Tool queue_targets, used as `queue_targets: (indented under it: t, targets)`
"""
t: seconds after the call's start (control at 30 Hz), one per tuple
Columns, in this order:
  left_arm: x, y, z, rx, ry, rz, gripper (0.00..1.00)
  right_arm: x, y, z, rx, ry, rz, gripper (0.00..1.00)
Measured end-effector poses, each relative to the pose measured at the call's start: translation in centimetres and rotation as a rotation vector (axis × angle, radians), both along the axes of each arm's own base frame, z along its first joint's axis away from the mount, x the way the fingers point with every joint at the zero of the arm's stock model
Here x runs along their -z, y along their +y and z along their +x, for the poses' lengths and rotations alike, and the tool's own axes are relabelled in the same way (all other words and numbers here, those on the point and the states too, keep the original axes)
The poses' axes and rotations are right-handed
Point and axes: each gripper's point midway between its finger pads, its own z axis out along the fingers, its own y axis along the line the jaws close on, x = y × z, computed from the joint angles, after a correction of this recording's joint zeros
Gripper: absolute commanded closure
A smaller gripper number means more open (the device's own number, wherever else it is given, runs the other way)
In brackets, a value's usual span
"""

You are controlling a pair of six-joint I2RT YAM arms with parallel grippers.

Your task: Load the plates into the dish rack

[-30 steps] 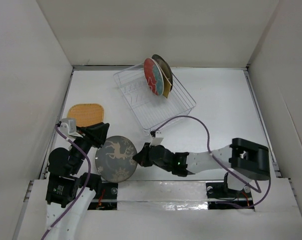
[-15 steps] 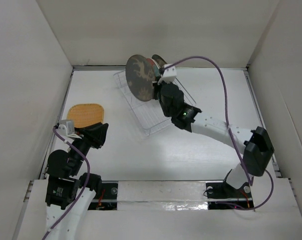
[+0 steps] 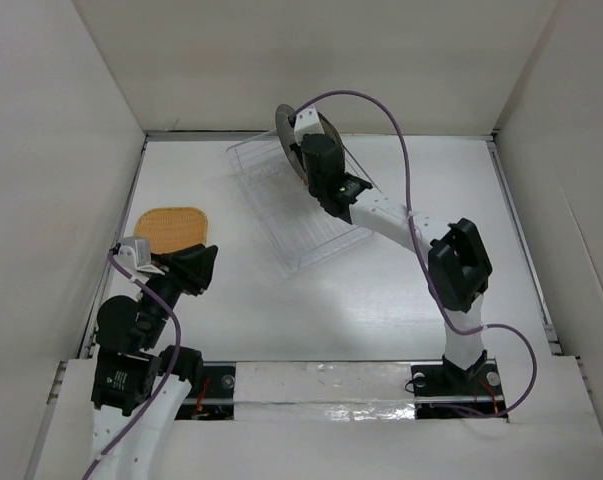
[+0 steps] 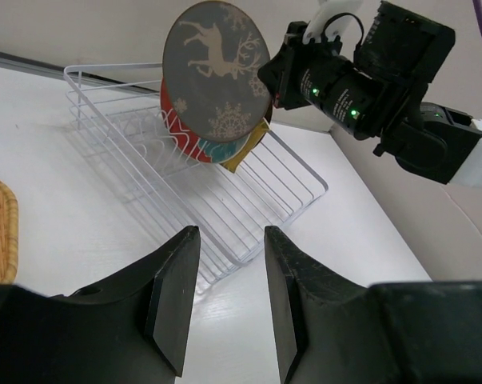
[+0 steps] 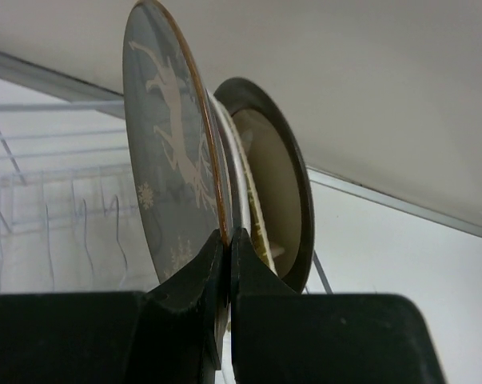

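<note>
- At the far end of the dish rack, the dark grey plate stood on edge above the prongs. Its cream deer-like motif and snowflakes faced the left arm.
- The right gripper was clamped on the plate's rim, fingers pinching the thin edge from the right side, so the disc hung out to the left of the hand.
- Key relation: the plate's flat face ran parallel to the plates already racked, and the open slot lay straight below it. The move called for, as I judged it, was a short drop along the plate's own plane, not a turn.
- The lower rim was hidden by the right gripper's fingers in the right wrist view, so I could not tell whether it had seated between the prongs yet.
- Just behind it stood the red-and-teal plate, glossy and patterned. Behind that stood the brown metallic plate, round, with a dark raised lip and a duller centre.
- The rack was thin clear-white wire, a long rectangle lying diagonally on the table, with rows of upright prongs and most slots near the front unfilled.
- The right arm was far nearer the rack; the left arm sat well apart at the near-left.
- The left gripper had its jaws parted with nothing between them, pointing toward the rack.
- One squarish woven plate, yellow-orange with a coarse basket texture, lay flat on the table just beside the left gripper, not loaded.
</note>
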Motion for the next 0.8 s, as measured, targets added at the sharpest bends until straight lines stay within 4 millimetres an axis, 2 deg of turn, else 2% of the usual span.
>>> queue_targets:
  t: [0.13, 0.33, 0.4, 0.43, 0.47, 0.53, 0.57, 0.6, 0.7, 0.77, 0.8]
  targets:
    - [0.1, 0.0, 0.2, -0.001, 0.007, 0.002, 0.65, 2.4, 1.0, 0.2, -0.024, 0.034, -0.035, 1.0]
    - [0.2, 0.0, 0.2, 0.0, 0.011, 0.002, 0.65, 7.2, 3.5, -0.1, -0.05, 0.089, -0.097, 1.0]
    - [0.2, 0.0, 0.2, -0.001, 0.011, 0.002, 0.65, 7.7, 4.0, -0.1, -0.041, 0.083, -0.1, 0.98]
    - [0.2, 0.0, 0.2, -0.001, 0.011, 0.003, 0.65, 7.6, 4.1, -0.2, -0.036, 0.078, -0.095, 0.93]
    - [0.2, 0.0, 0.2, -0.001, 0.011, 0.002, 0.65, 7.4, 4.1, -0.2, -0.03, 0.076, -0.091, 0.8]
    - [0.2, 0.0, 0.2, -0.001, 0.011, 0.002, 0.65, 7.1, 4.3, -0.3, -0.028, 0.074, -0.074, 0.66]
    - [0.2, 0.0, 0.3, -0.002, 0.012, 0.003, 0.65, 6.9, 4.5, -0.3, -0.027, 0.073, -0.056, 0.5]
    - [0.3, 0.0, 0.3, -0.003, 0.014, 0.003, 0.65, 6.5, 4.7, -0.4, -0.027, 0.068, -0.035, 0.43]
    - [0.6, 0.1, 0.9, -0.019, 0.037, 0.003, 0.71, 5.0, 5.1, -1.0, -0.043, 0.065, 0.024, 0.21]
    - [1.4, 0.3, 1.8, -0.045, 0.082, 0.001, 0.79, 3.4, 5.1, -1.7, -0.062, 0.063, 0.068, 0.12]
    - [1.9, 0.5, 2.4, -0.061, 0.111, 0.0, 0.81, 2.3, 5.1, -2.3, -0.081, 0.059, 0.101, 0.11]
